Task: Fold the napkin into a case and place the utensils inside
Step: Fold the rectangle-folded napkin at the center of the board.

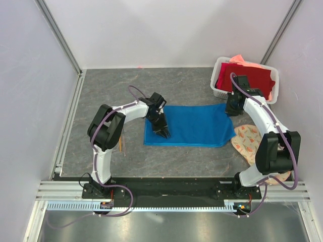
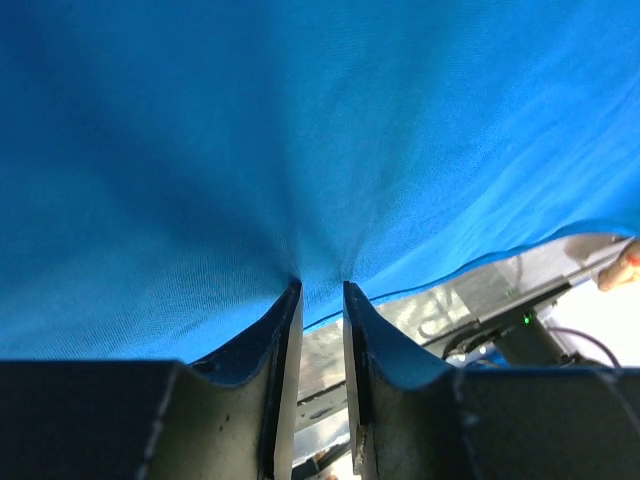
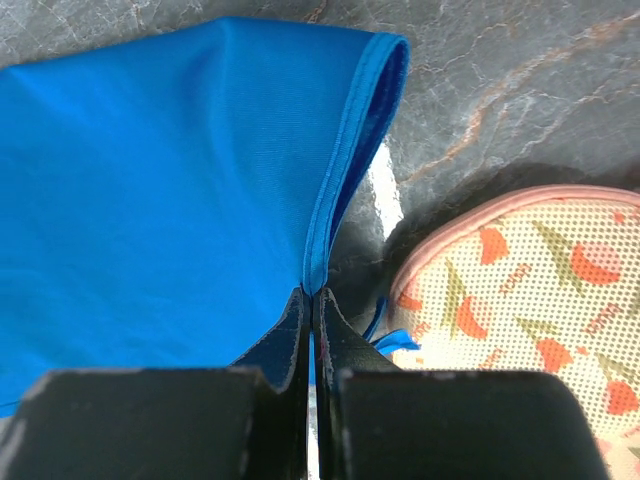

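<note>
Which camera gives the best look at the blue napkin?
The top external view: only there is the whole napkin visible. The left wrist view shows just a blue patch; the right wrist shows one hemmed corner.

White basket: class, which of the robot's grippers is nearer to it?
Right. The right gripper pinches the napkin at its edge just in front of the basket. The left gripper is at the napkin's opposite end, well away to the basket's left.

Grey marbled tabletop (image 1: 126, 80), plain white walls (image 1: 166, 30), aluminium frame rails (image 1: 58, 30).
</note>
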